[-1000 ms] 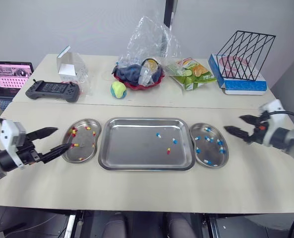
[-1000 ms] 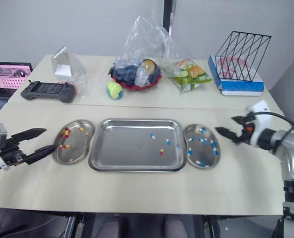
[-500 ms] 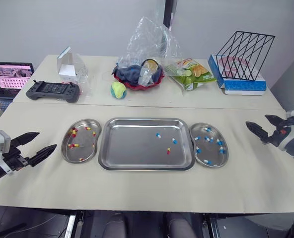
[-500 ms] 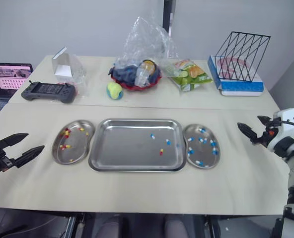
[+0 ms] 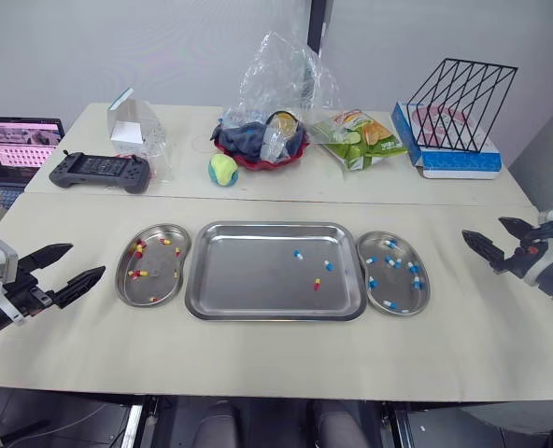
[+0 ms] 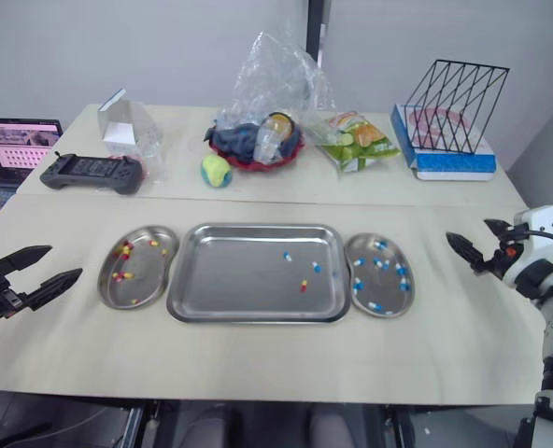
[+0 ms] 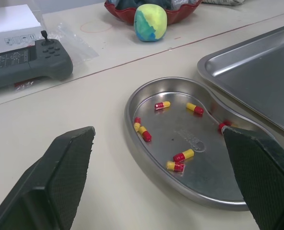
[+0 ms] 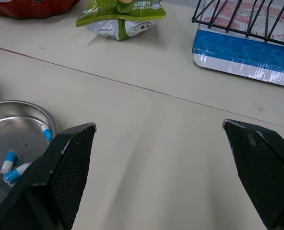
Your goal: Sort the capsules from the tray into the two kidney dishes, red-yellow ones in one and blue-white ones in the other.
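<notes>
A steel tray [image 5: 248,289] lies mid-table with two blue-white capsules [image 5: 298,254] and one red-yellow capsule [image 5: 317,284] in it. The left kidney dish [image 5: 154,245] holds several red-yellow capsules [image 7: 183,155]. The right kidney dish [image 5: 400,241] holds several blue-white capsules [image 5: 390,262]. My left gripper [image 5: 66,265] hovers open, left of the left dish, with nothing in it. My right gripper [image 5: 494,240] is open and empty, well right of the right dish.
Along the back of the table: a laptop [image 5: 15,145], a black game controller [image 5: 100,171], a white box in plastic [image 5: 132,121], a yellow-green ball [image 5: 223,169], a red bowl under a plastic bag [image 5: 262,140], a snack packet [image 5: 361,137] and a wire rack [image 5: 460,93] on a blue box.
Both grippers drew back outward from the dishes over the last second, the left one leftward and the right one rightward. In the last half second they hardly moved.
</notes>
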Controlling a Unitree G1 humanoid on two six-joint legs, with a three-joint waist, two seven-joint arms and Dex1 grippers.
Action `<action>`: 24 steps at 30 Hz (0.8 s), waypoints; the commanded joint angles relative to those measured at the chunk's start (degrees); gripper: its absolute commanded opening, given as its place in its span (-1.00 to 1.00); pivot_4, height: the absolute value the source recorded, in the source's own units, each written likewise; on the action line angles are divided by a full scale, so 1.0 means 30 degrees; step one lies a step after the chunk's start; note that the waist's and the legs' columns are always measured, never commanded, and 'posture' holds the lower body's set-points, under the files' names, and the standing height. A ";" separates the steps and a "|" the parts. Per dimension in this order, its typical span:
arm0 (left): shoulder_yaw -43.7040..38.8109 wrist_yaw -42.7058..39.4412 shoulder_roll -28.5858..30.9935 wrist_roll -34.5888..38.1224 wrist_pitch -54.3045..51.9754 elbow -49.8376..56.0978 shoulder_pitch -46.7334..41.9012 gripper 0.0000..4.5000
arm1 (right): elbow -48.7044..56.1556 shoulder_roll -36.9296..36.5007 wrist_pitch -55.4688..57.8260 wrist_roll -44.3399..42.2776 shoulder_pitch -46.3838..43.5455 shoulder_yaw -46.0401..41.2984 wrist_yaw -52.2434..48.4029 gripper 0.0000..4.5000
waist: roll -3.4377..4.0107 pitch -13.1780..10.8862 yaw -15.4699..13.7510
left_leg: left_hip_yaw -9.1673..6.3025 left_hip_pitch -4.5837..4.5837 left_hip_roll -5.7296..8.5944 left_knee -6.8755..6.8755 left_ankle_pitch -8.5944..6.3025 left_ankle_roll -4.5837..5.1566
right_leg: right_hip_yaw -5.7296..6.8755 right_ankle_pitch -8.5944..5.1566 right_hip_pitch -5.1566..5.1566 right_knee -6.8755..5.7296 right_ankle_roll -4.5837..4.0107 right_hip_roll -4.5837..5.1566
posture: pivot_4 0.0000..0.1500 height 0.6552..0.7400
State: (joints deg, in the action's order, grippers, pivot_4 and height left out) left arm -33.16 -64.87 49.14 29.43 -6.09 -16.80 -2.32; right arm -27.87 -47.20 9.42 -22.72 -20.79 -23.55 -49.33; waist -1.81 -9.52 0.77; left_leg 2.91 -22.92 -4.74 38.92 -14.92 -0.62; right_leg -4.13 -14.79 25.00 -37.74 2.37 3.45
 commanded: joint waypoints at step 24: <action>-0.0686 0.1112 -0.0652 0.0801 -0.0141 0.2238 0.1225 1.00 | 1.1925 0.7012 0.8724 0.1559 -0.3975 0.9889 0.4719 0.99 | 0.0003 0.0001 -0.0119 | -0.0016 -0.0070 -0.0012 0.0032 0.0006 -0.0011 | 0.0029 -0.0001 0.0063 -0.0069 -0.0005 0.0002 | 1.00 0.43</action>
State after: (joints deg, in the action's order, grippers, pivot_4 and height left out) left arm -34.07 -62.00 46.95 30.90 -6.39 -11.92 1.15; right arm 5.62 -26.07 35.06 -19.03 -31.61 5.82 -36.27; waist -1.80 -9.52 0.41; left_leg 2.87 -23.13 -4.78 39.02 -14.89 -0.66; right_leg -4.04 -14.79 25.19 -37.95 2.36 3.46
